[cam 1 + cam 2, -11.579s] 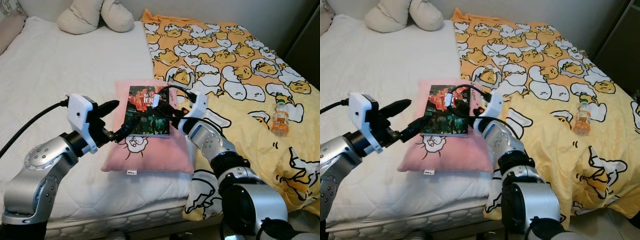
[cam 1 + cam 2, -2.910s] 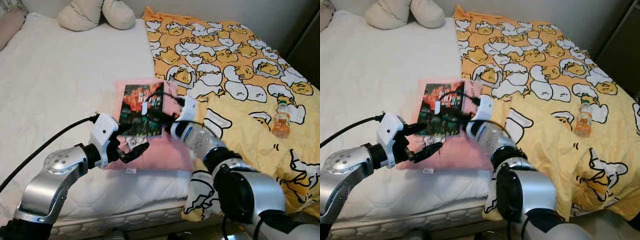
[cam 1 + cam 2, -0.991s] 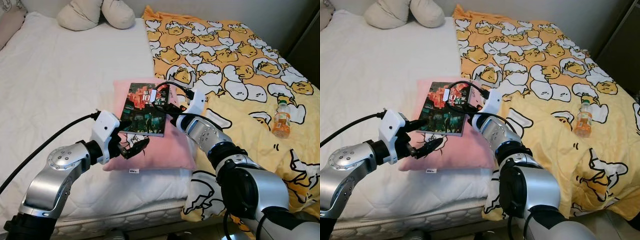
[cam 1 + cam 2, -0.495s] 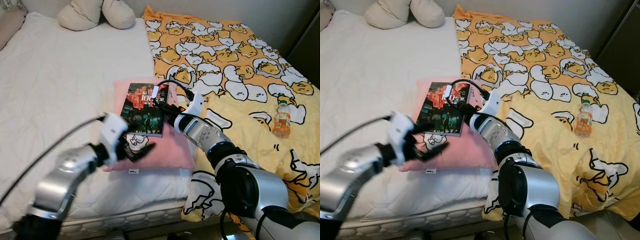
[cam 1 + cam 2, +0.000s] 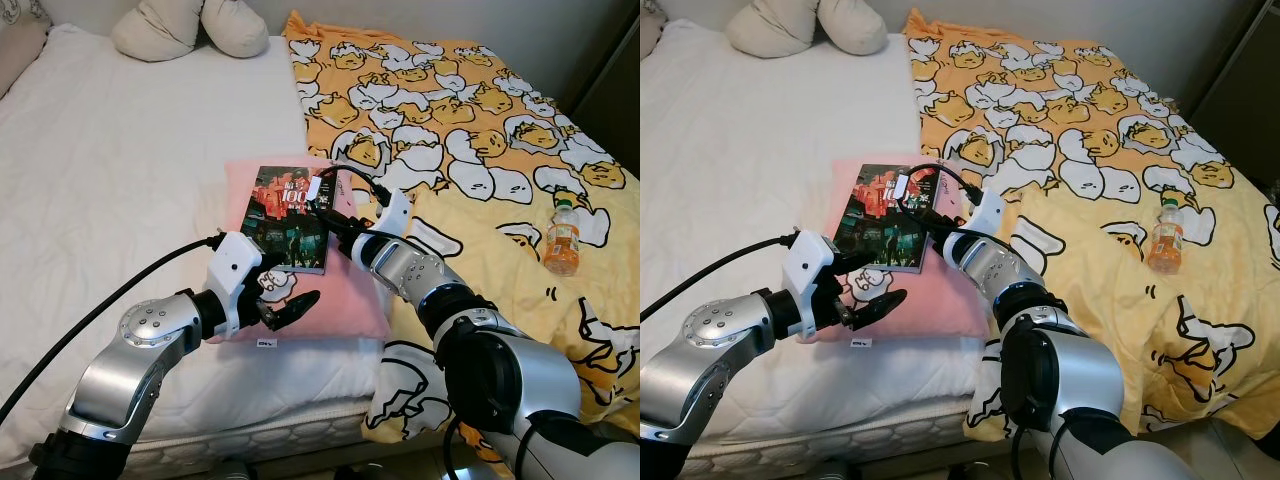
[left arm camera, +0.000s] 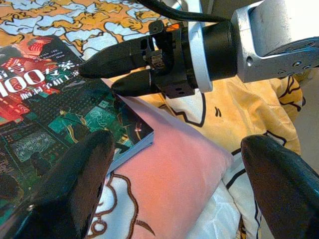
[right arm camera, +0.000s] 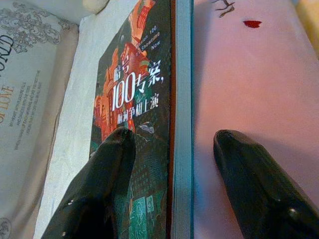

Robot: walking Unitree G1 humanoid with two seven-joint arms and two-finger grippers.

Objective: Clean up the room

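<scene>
A book [image 5: 289, 218] with a dark red and green cover lies on a pink pillow [image 5: 340, 295] on the bed. My right gripper [image 5: 322, 208] is open at the book's right edge. In the right wrist view one finger [image 7: 107, 184] is over the cover and the other finger [image 7: 254, 184] is over the pillow, with the book's edge [image 7: 182, 124] between them. My left gripper [image 5: 285, 303] is open, low over the pillow's front just before the book's near corner [image 6: 134, 137].
An orange drink bottle [image 5: 562, 238] lies on the yellow patterned blanket [image 5: 480, 130] to the right. Cream cushions [image 5: 190, 28] sit at the head of the white mattress [image 5: 110, 170]. Dark furniture [image 5: 610, 90] stands at far right.
My left gripper has shifted a little right along the pillow's front, toward the book's near corner. The right gripper stays at the book's right edge.
</scene>
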